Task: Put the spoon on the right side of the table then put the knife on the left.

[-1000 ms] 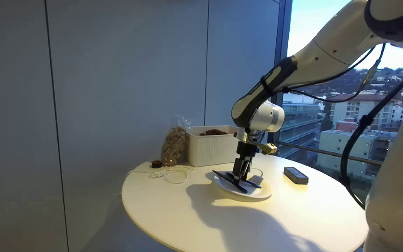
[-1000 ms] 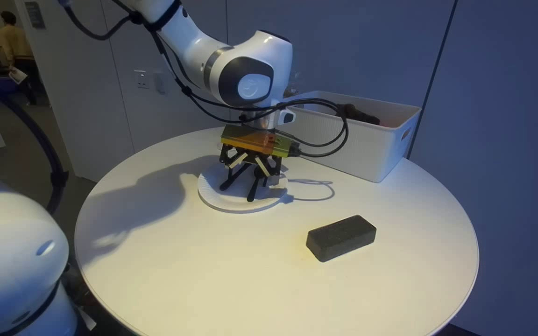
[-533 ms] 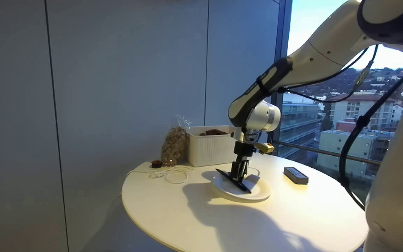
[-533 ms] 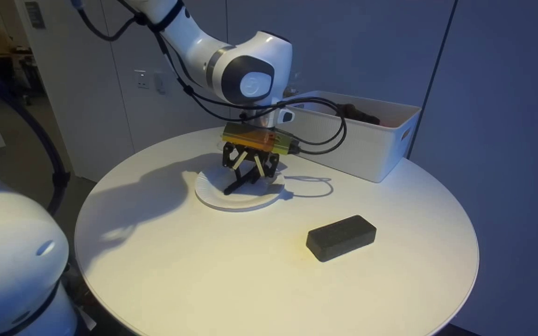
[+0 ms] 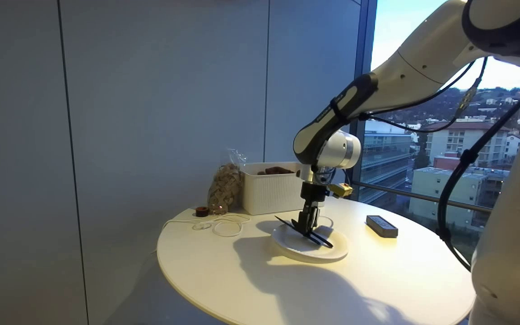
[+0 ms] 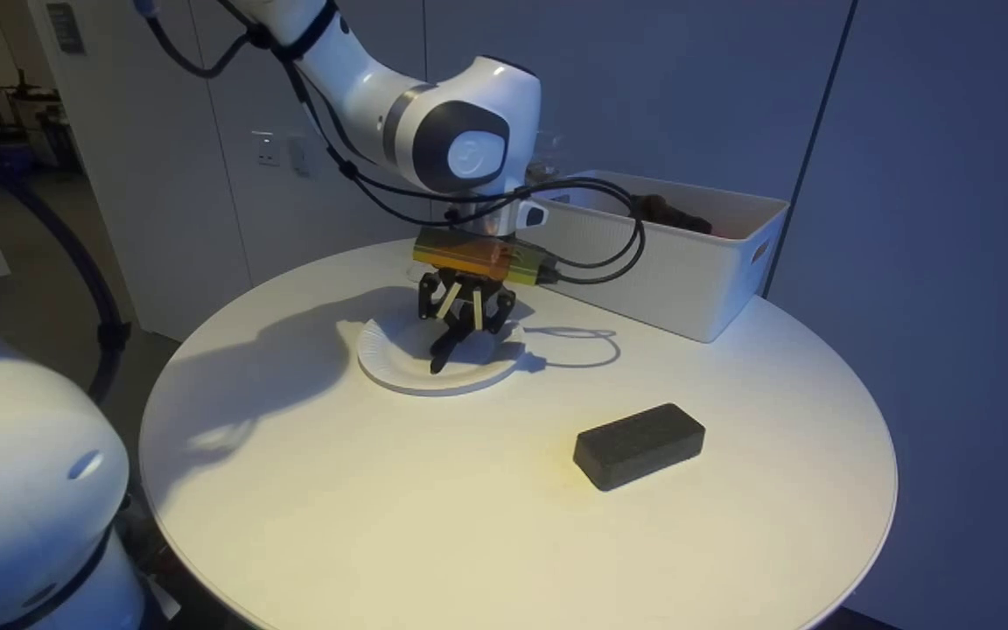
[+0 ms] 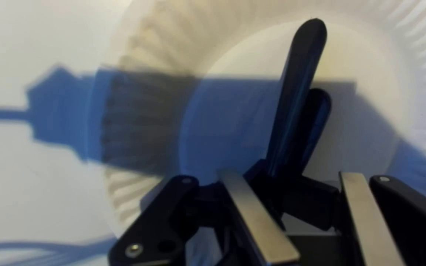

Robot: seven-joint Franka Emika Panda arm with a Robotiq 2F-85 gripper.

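Two slim dark utensils lie close together over the white plate [image 6: 374, 357], and I cannot tell which is the spoon and which the knife. In the wrist view the rounded end of the upper utensil [image 7: 303, 59] reaches farther out than that of the lower utensil [image 7: 317, 116]. Both run in between the fingertips of my gripper [image 7: 276, 181], which is shut there; whether both are pinched is too dark to tell. Their other parts are hidden behind the fingers, though a thin utensil tip [image 5: 282, 220] sticks up past the plate's rim in an exterior view. The round white table [image 5: 224, 275] carries everything.
A stubby black block [image 6: 640, 446] rests on the table apart from the plate. Behind stand a white ribbed bin [image 5: 271, 194] and a bag of brown material [image 5: 225, 189]. A white cable [image 5: 228, 228] lies coiled near a small dark roll [image 5: 201, 211].
My jaws have come together around the utensils, which were spread apart and are now drawn side by side. The plate has slid slightly, and the gripper stays low over it.
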